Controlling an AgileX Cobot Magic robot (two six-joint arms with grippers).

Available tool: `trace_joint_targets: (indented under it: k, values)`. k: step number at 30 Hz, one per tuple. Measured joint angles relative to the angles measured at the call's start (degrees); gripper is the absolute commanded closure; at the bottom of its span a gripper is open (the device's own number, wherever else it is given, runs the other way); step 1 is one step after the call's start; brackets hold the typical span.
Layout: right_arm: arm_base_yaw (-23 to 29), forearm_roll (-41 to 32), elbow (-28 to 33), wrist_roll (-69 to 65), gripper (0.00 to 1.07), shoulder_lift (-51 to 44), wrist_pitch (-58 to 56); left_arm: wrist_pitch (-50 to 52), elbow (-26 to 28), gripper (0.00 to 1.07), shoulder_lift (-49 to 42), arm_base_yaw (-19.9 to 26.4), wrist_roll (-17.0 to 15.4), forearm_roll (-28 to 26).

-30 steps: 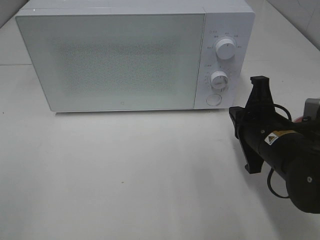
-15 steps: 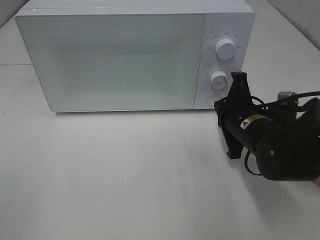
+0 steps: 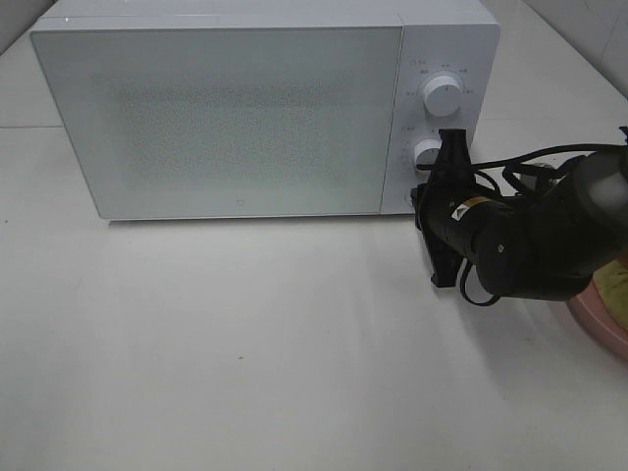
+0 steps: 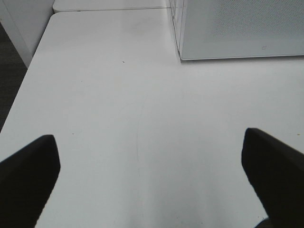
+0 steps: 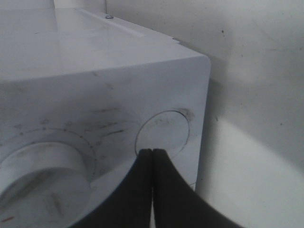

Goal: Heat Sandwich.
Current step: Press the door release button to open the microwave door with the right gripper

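right of pincer (image 3: pixel 420 196) — sandwich (image 3: pixel 615 287), apart

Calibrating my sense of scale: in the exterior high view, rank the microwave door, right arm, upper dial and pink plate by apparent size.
1. microwave door, largest.
2. right arm, inflated by nearness to the camera.
3. upper dial, smallest.
pink plate: mostly hidden and cropped, so unranked.

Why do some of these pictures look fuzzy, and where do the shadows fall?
Right wrist view: the microwave panel is so close it blurs, the shut right gripper a dark shape. Left wrist view: table sharp, left gripper fingers soft-edged. Exterior high view: even light, soft shadow under the right arm.
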State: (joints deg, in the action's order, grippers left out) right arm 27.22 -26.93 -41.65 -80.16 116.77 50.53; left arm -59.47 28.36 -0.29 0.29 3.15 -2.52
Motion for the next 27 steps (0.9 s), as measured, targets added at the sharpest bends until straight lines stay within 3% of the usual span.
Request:
trace_joint_targets:
  k: [27]
  values:
    - [-0.11, -4.18, -3.09, 1.72, 1.07, 3.15, 2.01, 0.00, 0.00, 0.04, 0.00, 0.00, 0.00, 0.00]
